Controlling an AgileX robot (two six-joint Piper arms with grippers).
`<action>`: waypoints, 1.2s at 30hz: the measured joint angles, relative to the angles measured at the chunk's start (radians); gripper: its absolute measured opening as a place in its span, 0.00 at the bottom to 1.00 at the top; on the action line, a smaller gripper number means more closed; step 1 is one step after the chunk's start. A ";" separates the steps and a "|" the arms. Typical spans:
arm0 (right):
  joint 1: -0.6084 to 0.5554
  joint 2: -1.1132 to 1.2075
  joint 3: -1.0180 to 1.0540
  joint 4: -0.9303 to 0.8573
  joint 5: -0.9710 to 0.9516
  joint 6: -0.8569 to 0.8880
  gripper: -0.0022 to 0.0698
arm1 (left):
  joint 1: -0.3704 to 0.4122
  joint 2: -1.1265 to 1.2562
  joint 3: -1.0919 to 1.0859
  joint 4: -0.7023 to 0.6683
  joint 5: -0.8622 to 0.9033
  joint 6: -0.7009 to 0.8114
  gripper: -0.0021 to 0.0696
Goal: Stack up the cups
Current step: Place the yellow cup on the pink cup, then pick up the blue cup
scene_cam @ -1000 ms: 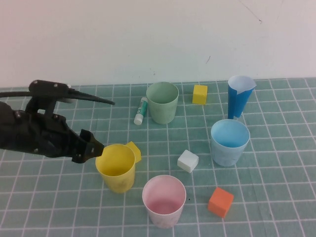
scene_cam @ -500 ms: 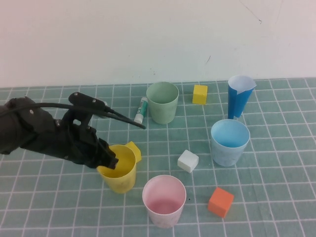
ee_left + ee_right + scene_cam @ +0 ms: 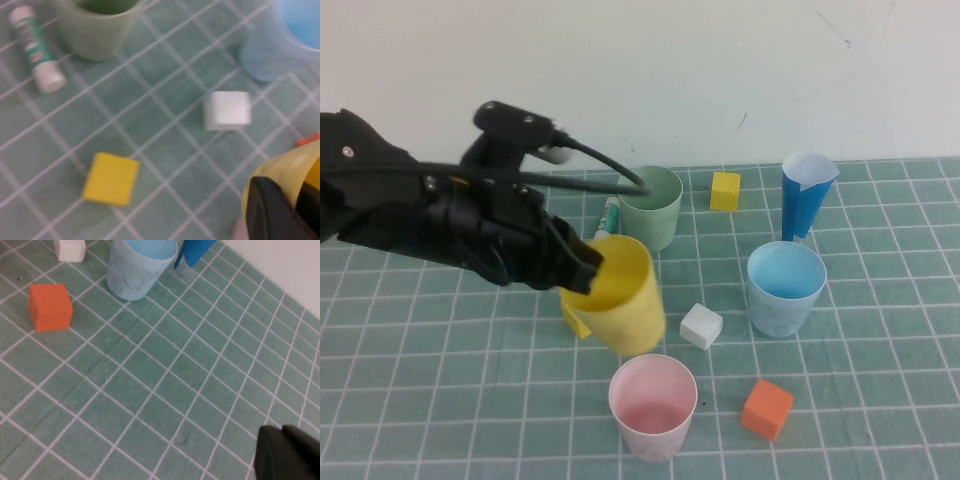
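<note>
High view: left gripper (image 3: 582,262) holds yellow cup (image 3: 618,297) tilted, mouth up-left.

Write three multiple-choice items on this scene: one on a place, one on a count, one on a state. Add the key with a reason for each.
1. Which cup stands nearest the white cube on the robot's right?
A. light blue cup
B. a red cup
C. a black cup

2. How many cups stand on the mat unheld?
A. one
B. four
C. five

3. What is the left gripper doing?
A. hanging open over the orange cube
B. shut on the yellow cup, tilted and lifted
C. resting inside the pink cup

Key: 1 A, it stands just right of the cube. 2 B, pale green cup, light blue, pink and dark blue cup. 3 B, its fingers pinch the rim. The right gripper is shut, over bare mat.
</note>
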 joint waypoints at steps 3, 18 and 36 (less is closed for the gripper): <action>0.000 0.000 0.000 0.000 0.000 0.000 0.03 | -0.071 -0.024 0.000 0.025 0.037 0.000 0.05; 0.000 0.000 0.000 0.003 -0.015 0.000 0.03 | -0.173 0.017 0.000 0.289 0.042 -0.187 0.08; 0.000 0.382 -0.112 0.317 0.030 -0.136 0.03 | -0.176 -0.128 0.000 0.480 -0.228 -0.371 0.06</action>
